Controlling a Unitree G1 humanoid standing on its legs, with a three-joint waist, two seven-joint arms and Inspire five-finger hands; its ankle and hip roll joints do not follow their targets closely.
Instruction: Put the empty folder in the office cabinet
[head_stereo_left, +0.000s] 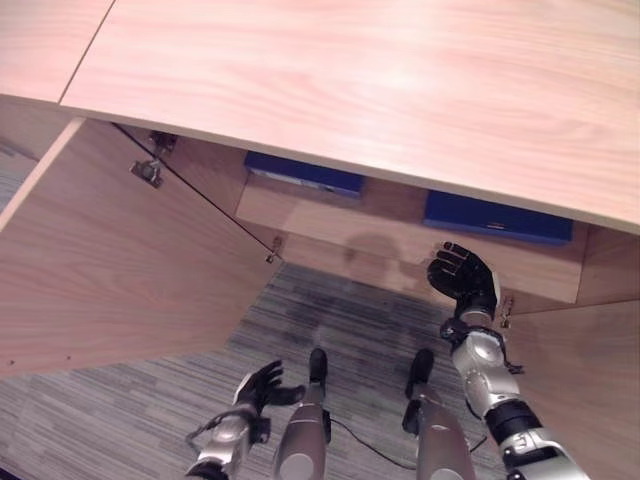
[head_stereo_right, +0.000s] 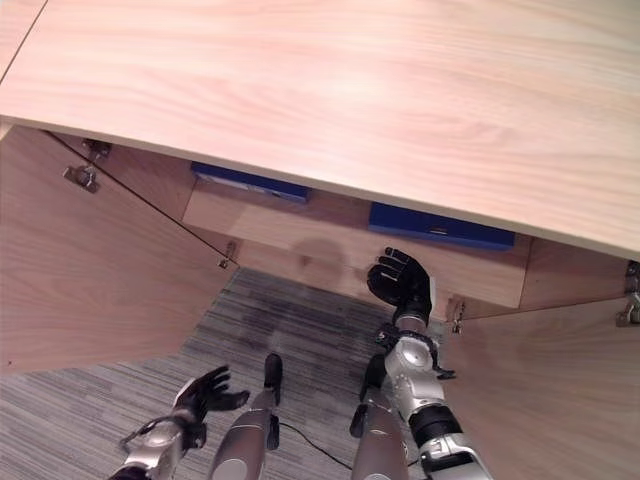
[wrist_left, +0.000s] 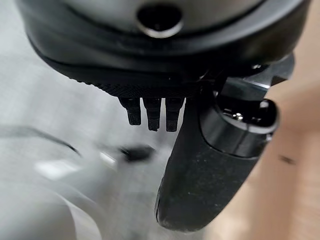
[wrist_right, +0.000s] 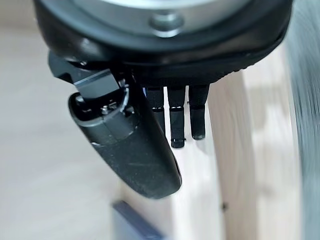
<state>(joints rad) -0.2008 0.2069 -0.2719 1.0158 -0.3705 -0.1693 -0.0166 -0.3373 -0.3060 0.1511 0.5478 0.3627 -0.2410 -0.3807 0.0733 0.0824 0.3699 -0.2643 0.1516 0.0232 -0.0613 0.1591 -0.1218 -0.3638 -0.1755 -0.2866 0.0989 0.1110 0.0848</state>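
Observation:
Two blue folders lie flat on the cabinet's shelf (head_stereo_left: 330, 215), one at the left (head_stereo_left: 303, 173) and one at the right (head_stereo_left: 497, 217). My right hand (head_stereo_left: 462, 275) is raised in front of the shelf's front edge, just below the right folder. It is open, with fingers spread and nothing in it. In the right wrist view the straight fingers (wrist_right: 177, 120) point at the pale shelf edge, and a blue corner (wrist_right: 132, 222) shows beyond. My left hand (head_stereo_left: 262, 385) hangs low over the carpet, open and empty.
The wooden top (head_stereo_left: 380, 80) overhangs the cabinet and hides most of its inside. The left door (head_stereo_left: 110, 270) stands wide open, and the right door (head_stereo_left: 585, 370) is open beside my right arm. Grey striped carpet (head_stereo_left: 340, 320) lies in front.

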